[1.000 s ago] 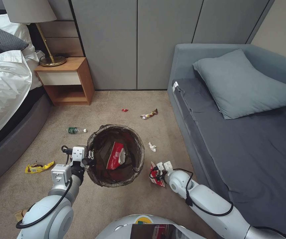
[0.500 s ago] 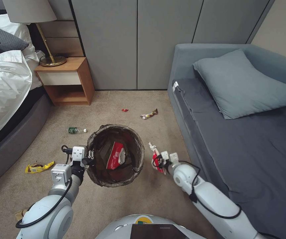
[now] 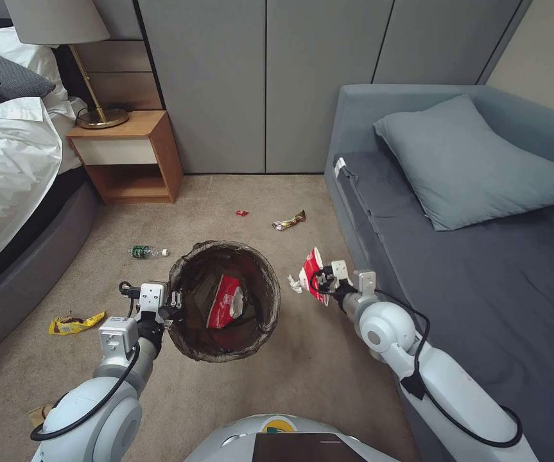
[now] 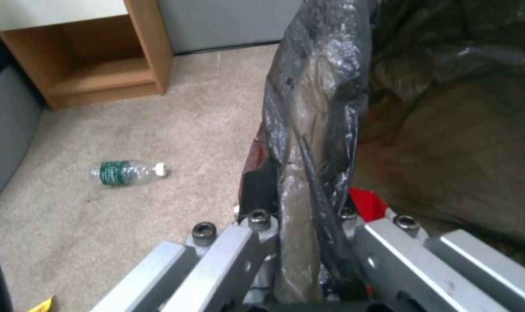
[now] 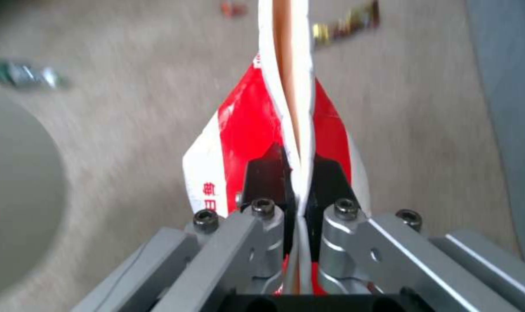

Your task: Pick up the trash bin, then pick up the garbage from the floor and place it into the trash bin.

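My left gripper (image 3: 175, 303) is shut on the left rim of the trash bin (image 3: 190, 282), held off the carpet; the rim and its dark bag liner (image 4: 308, 130) are clamped between the fingers. A red-and-white snack packet (image 3: 224, 301) lies inside the bin. My right gripper (image 3: 323, 280) is shut on another red-and-white snack packet (image 3: 313, 264), lifted just right of the bin's rim, its edge pinched in the pads (image 5: 300, 173). On the floor lie a green-labelled bottle (image 3: 146, 251), a yellow wrapper (image 3: 74, 323), a foil wrapper (image 3: 289, 221), a small red scrap (image 3: 242, 212) and a white crumpled piece (image 3: 295, 287).
A grey sofa (image 3: 482, 269) with a pillow runs along the right. A bed (image 3: 13, 192) is on the left, with a wooden nightstand (image 3: 129, 157) and lamp behind it. Grey wall panels close the back. A brown scrap (image 3: 38, 416) lies by my left elbow.
My right gripper has risen from the carpet with the red-and-white packet and moved away from me, up beside the bin's right rim. The left arm and bin stayed still.
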### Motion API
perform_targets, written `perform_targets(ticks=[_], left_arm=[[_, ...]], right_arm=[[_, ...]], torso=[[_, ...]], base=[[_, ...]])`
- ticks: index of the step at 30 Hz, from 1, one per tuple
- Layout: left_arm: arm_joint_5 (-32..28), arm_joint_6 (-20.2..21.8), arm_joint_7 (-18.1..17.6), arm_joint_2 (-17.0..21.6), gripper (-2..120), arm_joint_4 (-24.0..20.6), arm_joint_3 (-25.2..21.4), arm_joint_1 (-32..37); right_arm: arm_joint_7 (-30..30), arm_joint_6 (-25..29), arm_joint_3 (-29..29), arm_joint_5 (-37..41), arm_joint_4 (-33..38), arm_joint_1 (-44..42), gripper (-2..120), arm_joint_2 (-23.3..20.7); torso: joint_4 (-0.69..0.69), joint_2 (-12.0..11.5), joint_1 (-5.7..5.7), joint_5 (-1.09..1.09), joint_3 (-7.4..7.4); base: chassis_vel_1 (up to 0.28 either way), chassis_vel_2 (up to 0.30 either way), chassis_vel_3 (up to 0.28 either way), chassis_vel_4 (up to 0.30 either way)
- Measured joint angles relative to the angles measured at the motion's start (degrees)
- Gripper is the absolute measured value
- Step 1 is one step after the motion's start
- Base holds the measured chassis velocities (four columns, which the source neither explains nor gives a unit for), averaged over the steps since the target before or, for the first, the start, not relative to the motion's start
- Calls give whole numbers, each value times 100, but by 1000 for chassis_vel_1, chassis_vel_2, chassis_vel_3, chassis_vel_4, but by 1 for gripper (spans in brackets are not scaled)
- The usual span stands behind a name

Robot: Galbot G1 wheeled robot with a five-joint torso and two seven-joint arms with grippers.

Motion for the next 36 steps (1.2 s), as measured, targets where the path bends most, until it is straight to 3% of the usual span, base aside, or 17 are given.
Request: perform_targets(ticks=[8, 21, 25, 36], left_arm=[[-16, 25, -37, -20, 2, 0, 24, -3], [-163, 121, -126, 68, 2, 0, 96, 0], [-161, 137, -136, 66, 2, 0, 144, 1], [-202, 228, -186, 72, 2, 1, 200, 8]], right_arm=[[150, 8, 597, 269, 1206, -249, 0, -180], [-128, 224, 1234, 621, 2312, -340, 0, -471], [-298, 353, 1145, 718, 2683, -298, 0, -601], [-846, 472, 519, 999, 2766, 117, 0, -854]], torso=[[-2, 0, 0, 0, 0], [-2, 0, 0, 0, 0], [-1, 0, 0, 0, 0], [-1, 0, 0, -1, 0]], base=[[0, 0, 0, 0], [0, 0, 0, 0], [0, 0, 0, 0], [0, 0, 0, 0]])
